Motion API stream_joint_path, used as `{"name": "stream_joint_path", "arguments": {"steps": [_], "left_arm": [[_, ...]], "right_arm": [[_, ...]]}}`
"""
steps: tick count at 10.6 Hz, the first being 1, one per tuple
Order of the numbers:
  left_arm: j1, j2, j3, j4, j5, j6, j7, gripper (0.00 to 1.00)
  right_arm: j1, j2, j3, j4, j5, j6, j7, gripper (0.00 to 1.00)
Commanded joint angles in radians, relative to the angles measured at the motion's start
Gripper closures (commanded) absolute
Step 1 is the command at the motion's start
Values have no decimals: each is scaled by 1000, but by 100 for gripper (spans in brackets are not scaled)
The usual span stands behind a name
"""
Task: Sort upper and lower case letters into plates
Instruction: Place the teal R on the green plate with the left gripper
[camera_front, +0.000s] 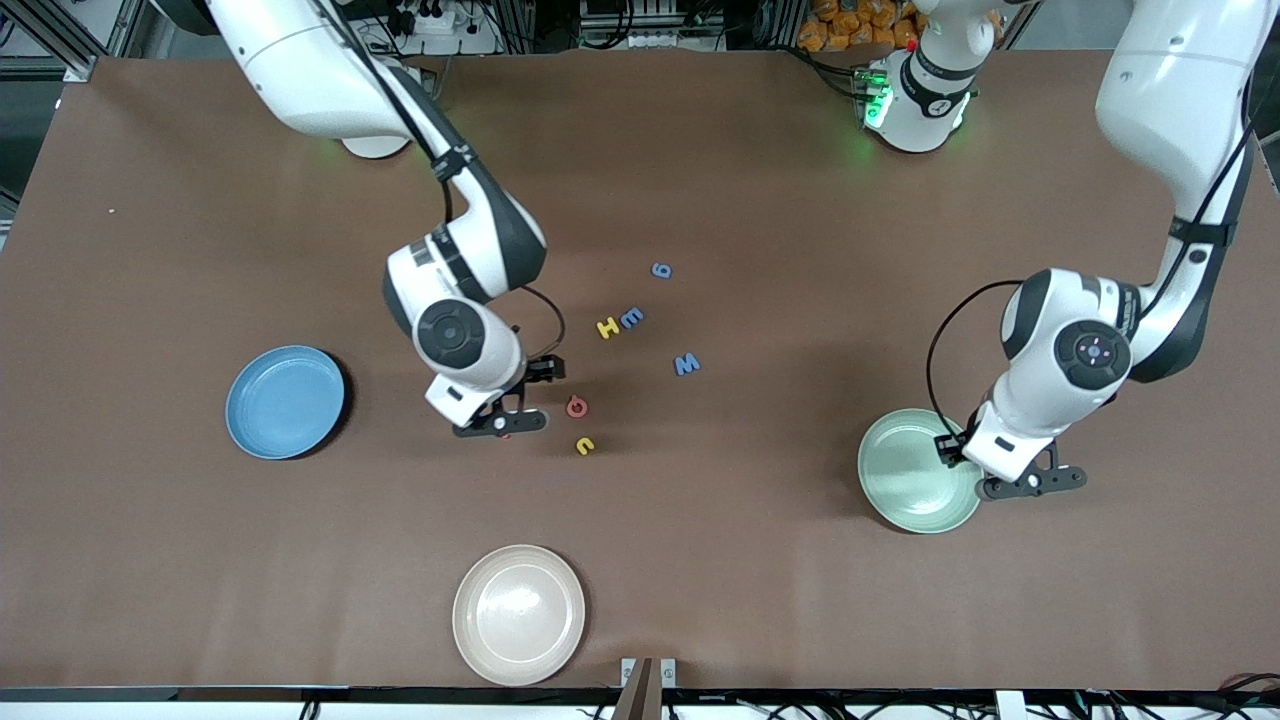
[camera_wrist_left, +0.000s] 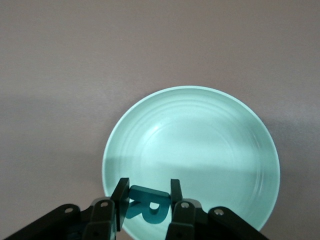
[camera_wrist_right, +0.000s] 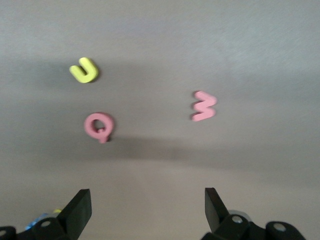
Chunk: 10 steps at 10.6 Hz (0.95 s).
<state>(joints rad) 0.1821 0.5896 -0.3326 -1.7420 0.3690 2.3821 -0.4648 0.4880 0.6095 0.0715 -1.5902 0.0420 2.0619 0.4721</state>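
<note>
Your left tool (camera_wrist_left: 148, 197), clamped on 1 teal R (camera_wrist_left: 148, 205), hangs over the empty mint plate (camera_front: 905, 490); your right tool (camera_wrist_right: 147, 207), fingers apart, hovers over the red Q (camera_front: 576, 406), blue plate (camera_front: 285, 402) empty, 7 letters unsorted on the counter (camera_front: 760, 200).

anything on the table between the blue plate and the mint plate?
Front view: the right gripper hangs open there, then a red Q and yellow U. From there to the mint plate the table is bare. Blue plate is empty.
</note>
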Motion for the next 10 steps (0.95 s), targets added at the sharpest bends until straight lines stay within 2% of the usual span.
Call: {"name": "stream_joint_path", "arguments": {"steps": [1,2,4,6,8,10], "left_arm": [[-30,18,36,47,-18,-9,26,41],[-33,15,49,61,-19,-11,26,0],[-36,3,50,70,-16,-23,26,0],[-52,3,50,122,-13,-99,28,0],[-67,7,43,182,-22,-181,28,0],[-75,3,37,197,-62,-207,28,0]], "right_arm": [[104,-14,-6,-45,10,61,147,0],[151,-14,-6,-48,10,63,199,0],[234,-17,-6,-65,10,70,325,0],[314,-17,-4,-77,12,83,448,0],[378,-17,-2,-137,13,177,549,0],[418,-11,-1,-224,13,338,621,0]]}}
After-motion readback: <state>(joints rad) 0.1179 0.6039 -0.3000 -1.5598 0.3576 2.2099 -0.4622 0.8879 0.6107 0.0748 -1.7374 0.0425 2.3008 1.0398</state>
